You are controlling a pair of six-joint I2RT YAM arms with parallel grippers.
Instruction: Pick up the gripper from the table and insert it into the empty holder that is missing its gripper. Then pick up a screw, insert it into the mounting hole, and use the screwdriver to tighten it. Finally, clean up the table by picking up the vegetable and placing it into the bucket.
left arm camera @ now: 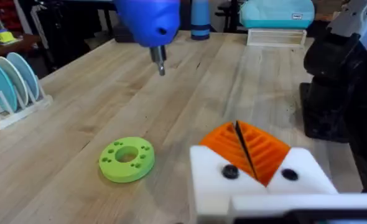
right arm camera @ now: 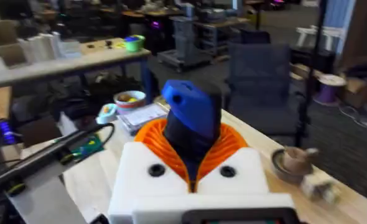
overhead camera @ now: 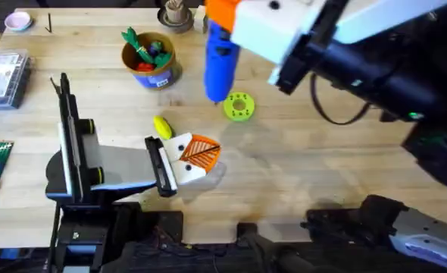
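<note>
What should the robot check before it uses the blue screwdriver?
1. Screwdriver clamped in the right gripper: ok.
2. Orange tips on both jaws of the left gripper: ok.
3. Screw seated in the mounting hole: cannot tell.
4. Screwdriver tip lined up with that hole: not ok, it hangs above the table beside the green disc.
5. Vegetable in the bucket: not ok, it lies on the table beside the left gripper.

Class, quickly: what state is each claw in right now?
Left claw: closed, holding nothing.
Right claw: closed on the blue pen-shaped screwdriver.
</note>
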